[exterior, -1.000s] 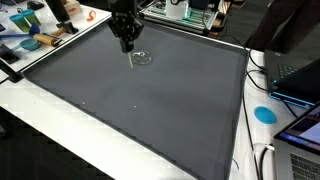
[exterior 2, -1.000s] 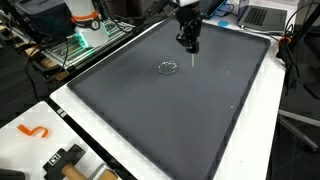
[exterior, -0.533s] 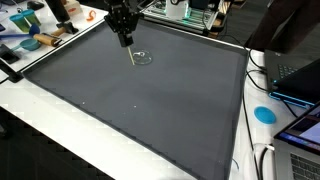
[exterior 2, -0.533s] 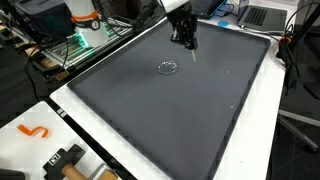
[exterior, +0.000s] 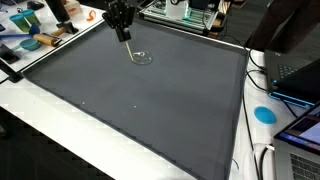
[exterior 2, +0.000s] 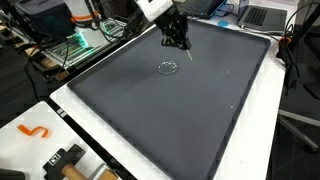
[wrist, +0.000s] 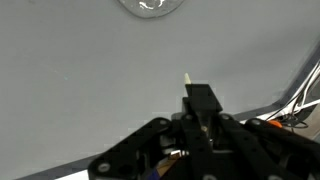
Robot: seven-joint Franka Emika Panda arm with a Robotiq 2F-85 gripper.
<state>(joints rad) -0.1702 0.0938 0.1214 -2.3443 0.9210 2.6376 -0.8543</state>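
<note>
Grey mat spreads wide beneath me. I hang over its far part with my gripper pinched together on a thin stick. The 2 fingers clamp it near its upper end, and the rest slants down and out past them. In the wrist view its pale tip pokes out just ahead of my fingertips. The tip looks clear of the mat, though I cannot tell by how much.

Ahead of the tip and below it, a clear round piece lies flat on the mat, near the stick but apart from it. It shows in both exterior views, and only its near edge peeks in at the top of the wrist view. Well off to 1 side of me, beyond the mat's edge, a blue disc sits on the white table.

Handling this well, as I judge it, comes down to the pinch and the pace. A stick this slim, gripped at 1 end, can pivot between my pads if the tip catches the fabric, so the squeeze should be firm and any descent slow. The clear piece looks light and would likely slide at a nudge. I would steer by the wrist view, where tip and piece line up.
</note>
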